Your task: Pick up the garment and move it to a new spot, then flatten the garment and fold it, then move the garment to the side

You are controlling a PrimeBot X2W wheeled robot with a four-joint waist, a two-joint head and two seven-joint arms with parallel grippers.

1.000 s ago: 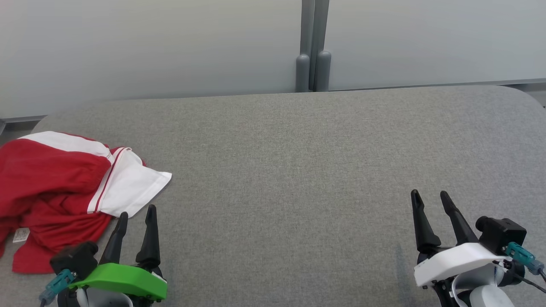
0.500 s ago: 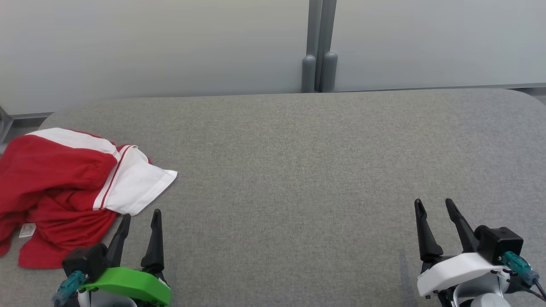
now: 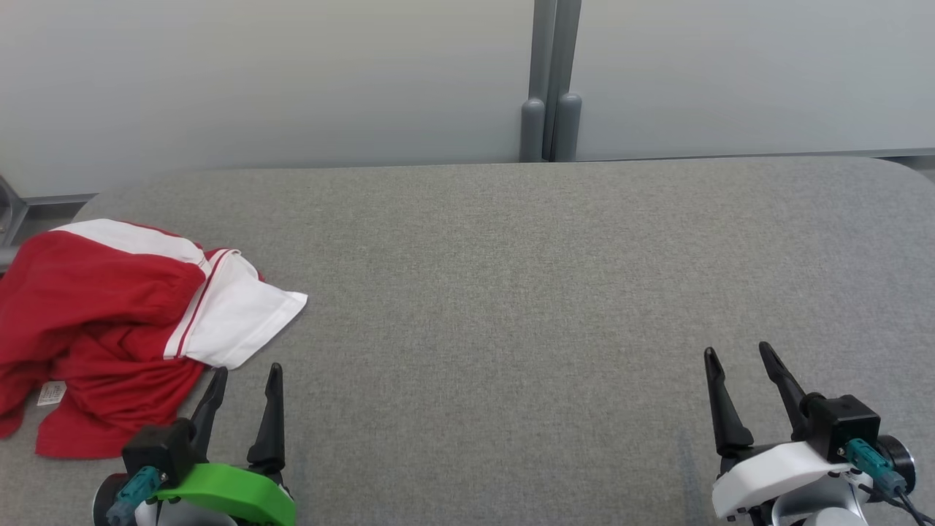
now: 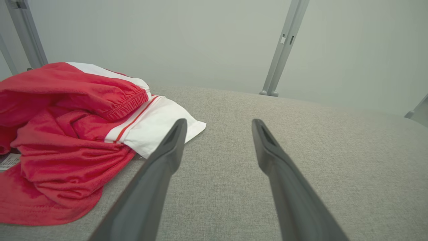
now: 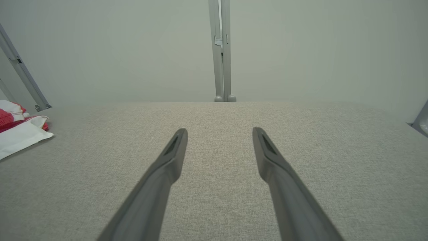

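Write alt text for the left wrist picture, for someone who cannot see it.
A crumpled red and white garment lies at the left of a grey fabric-covered table. The left gripper holds its two dark fingers spread open and empty beside it, one fingertip showing in front of the white cloth. A pale wall stands behind.

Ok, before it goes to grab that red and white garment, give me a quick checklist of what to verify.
1. The left gripper open and empty: ok.
2. The right gripper open and empty: ok.
3. The garment close to the left gripper, just beyond its fingertips: ok.
4. The garment lying flat: not ok, it is a crumpled heap.
5. The whole garment resting on the table: cannot tell, its left side is cut off by the picture's edge.
6. Bare table in the middle for a new spot: ok.
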